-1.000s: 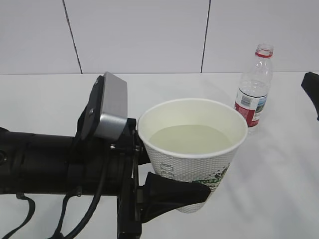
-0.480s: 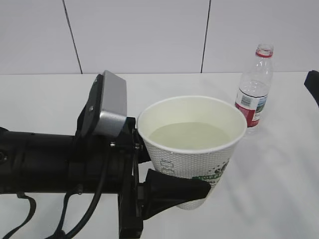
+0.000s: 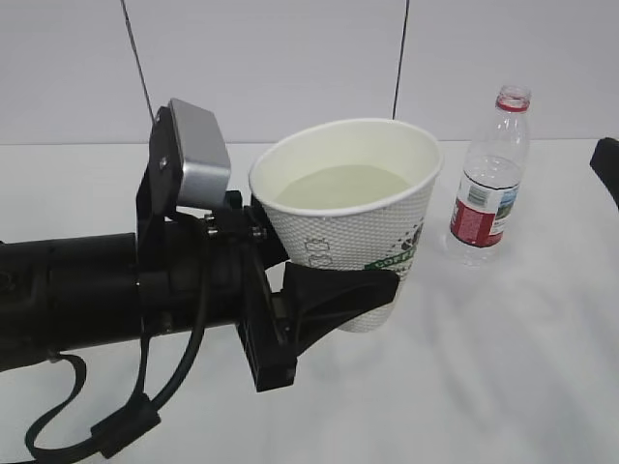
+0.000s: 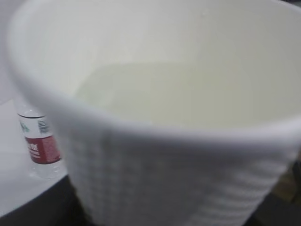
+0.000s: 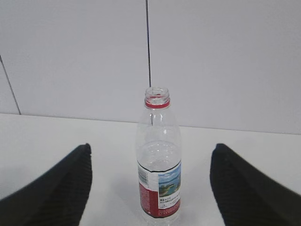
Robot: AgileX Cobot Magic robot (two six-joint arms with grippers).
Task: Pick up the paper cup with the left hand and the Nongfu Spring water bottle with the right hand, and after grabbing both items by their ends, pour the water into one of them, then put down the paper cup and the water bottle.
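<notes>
Pour looks done from here, so I read this as the put-down step.

Left hand: jaws pinching the paper cup around its lower wall, cup held clear above the counter, left of the Nongfu Spring water bottle. Cup tilts slightly, rim leaning toward the arm. The water sits well up inside, surface a fair way below the rim. Left wrist view is almost all cup, blurred, nothing useful on jaw contact there.

Bottle: upright on the counter, capless, looks empty or nearly so, and nothing is touching it. Right hand: jaws spread wide, one finger either side of the bottle but well short of it, both apart from it. In the exterior view only a black tip shows at the edge, right of the bottle.

So bottle is set down, cup is not.

Next move as I see it: level the cup first, lower it straight onto bare counter left of the bottle, keep it slow because of the fill level, release only once the base is flat. Main risk: slosh, or squeezing the soft wall.
</notes>
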